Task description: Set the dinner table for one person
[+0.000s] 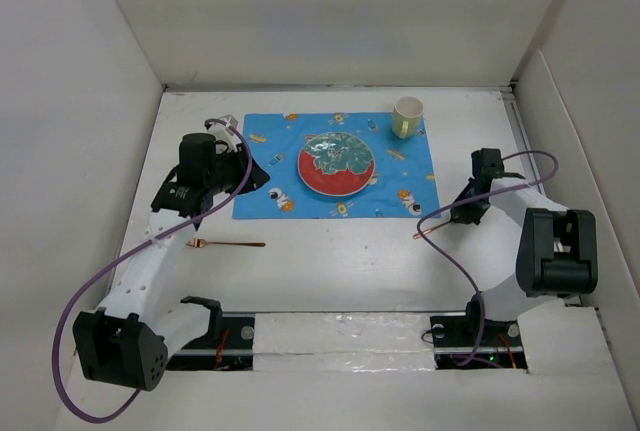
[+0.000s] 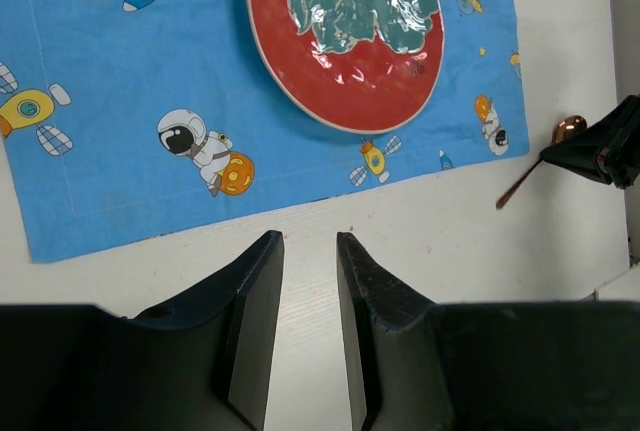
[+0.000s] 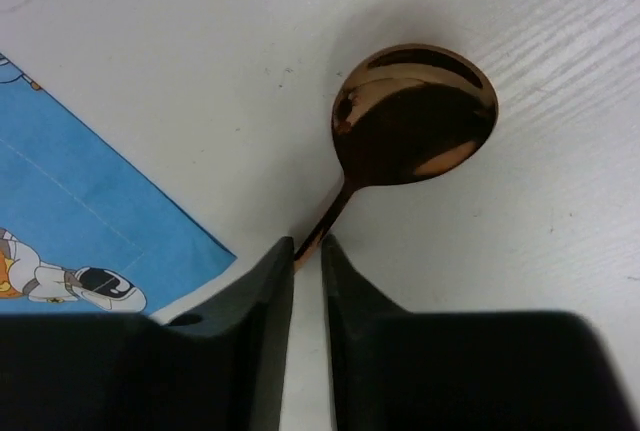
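The white dinner table point(image 1: 330, 271) carries a blue cartoon mat point(image 1: 270, 146) with a red and green plate point(image 1: 337, 164) at its middle and a pale yellow mug point(image 1: 407, 116) at its far right corner. My right gripper point(image 1: 462, 213) is just right of the mat. In the right wrist view it point(image 3: 307, 243) is shut on the thin handle of a copper spoon point(image 3: 415, 116), whose bowl is low over the table. My left gripper point(image 1: 262, 179) is at the mat's left edge; its jaws point(image 2: 310, 241) are apart and empty over bare table.
A second copper utensil point(image 1: 225, 244) lies on the table near the left arm, in front of the mat. White walls enclose the table at the left, back and right. The left wrist view also shows the plate point(image 2: 345, 41) and the spoon point(image 2: 570, 129).
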You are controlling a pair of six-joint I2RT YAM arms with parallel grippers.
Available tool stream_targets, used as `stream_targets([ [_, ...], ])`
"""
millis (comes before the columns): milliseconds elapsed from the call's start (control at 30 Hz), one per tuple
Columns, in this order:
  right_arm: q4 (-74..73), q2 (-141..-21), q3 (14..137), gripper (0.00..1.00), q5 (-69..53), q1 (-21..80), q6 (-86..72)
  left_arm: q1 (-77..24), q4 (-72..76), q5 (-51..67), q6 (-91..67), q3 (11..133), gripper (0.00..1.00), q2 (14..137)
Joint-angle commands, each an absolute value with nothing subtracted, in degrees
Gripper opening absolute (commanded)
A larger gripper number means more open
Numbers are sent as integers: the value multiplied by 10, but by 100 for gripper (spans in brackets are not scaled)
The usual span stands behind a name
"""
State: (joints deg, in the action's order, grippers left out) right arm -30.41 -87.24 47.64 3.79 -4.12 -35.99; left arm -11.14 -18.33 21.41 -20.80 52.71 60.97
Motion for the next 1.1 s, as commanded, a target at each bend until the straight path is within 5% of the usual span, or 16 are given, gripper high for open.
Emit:
stream_targets([
  [0,-301,-891,497,14,62,-28,-374,-109,-172,217,-199,528,25,591],
  [67,-318,-896,508,4,68,-28,-374,-109,-171,207,-197,533,25,591],
  [200,-326,-886,514,0,80,-28,-370,-109,-173,200,-194,537,25,589],
  [533,-339,-753,690,0,91,82,-270,-109,-176,198,-195,546,26,605],
  [733,-399,-869,851,0,6,192,-220,-109,-181,180,-215,561,41,613],
  [1067,-422,-1128,1053,0,-38,200,-157,-109,-218,149,-247,562,41,578],
])
